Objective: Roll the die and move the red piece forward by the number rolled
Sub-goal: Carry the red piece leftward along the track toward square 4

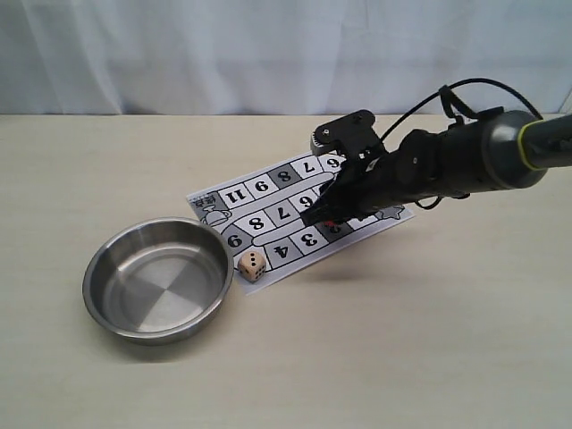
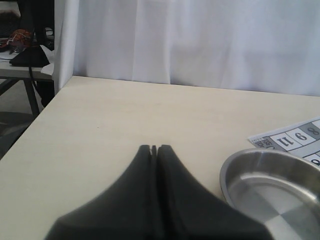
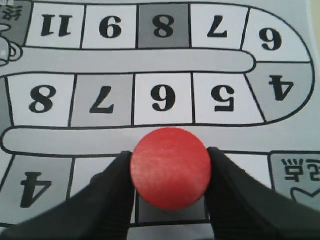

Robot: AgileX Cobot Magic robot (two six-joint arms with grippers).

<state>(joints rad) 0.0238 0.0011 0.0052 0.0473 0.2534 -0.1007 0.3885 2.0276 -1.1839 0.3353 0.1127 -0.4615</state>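
Exterior view: the right gripper (image 1: 323,215) is low over the board (image 1: 268,192), and only a sliver of the red piece (image 1: 332,222) shows between its fingers, near the square marked 3. The die (image 1: 253,264) sits on the board's edge, just beside the bowl (image 1: 107,299) and outside it. One die face shows three pips, but I cannot tell for certain that it is the top one, so a misread here would put the piece on the wrong square. The board looks like loose paper. A finger scraping it could drag it and nudge the die, which would spoil the roll.

Left wrist view: the left gripper (image 2: 154,149) hovers over bare table (image 2: 125,110) with its fingers pressed together and nothing between them. It is near the bowl's rim and clear of the board, so I see little risk from it while it holds there.

Right wrist view: the fingers (image 3: 112,192) pinch the piece from both sides, seen from above over the row nearest the camera. The hold looks narrow on a smooth round peg, so the peg may twist or slip during the carry. If it is released while tilted or above the paper, it could topple, roll, or land across a line between squares. The numbers repeat across rows, which makes miscounting likely.
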